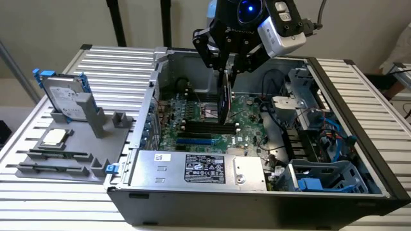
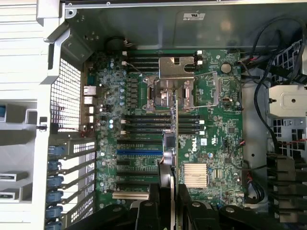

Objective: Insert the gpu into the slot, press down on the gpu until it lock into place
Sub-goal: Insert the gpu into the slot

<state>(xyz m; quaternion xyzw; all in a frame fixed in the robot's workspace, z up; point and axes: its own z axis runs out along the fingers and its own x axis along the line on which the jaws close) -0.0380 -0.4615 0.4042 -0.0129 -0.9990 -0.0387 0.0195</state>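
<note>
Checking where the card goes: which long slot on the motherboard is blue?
The slot between the black memory slots and the silver power supply: it alone is bright blue.

**Robotics test lab: PC assembly station**

Opened computer case (image 1: 257, 207) on ribbed aluminium desk (image 1: 109, 60). At its 9 o'clock in exterior view: grey jig (image 1: 77, 144) racking a hard drive (image 1: 64, 94) and loose parts. Robot tool (image 1: 228, 71) at case's 12 o'clock. Black stand poles (image 1: 117, 24), bare wall (image 1: 51, 24) behind.

Silver power supply (image 1: 192, 168), hard drive (image 1: 64, 91), grey tray (image 1: 78, 147)
</note>
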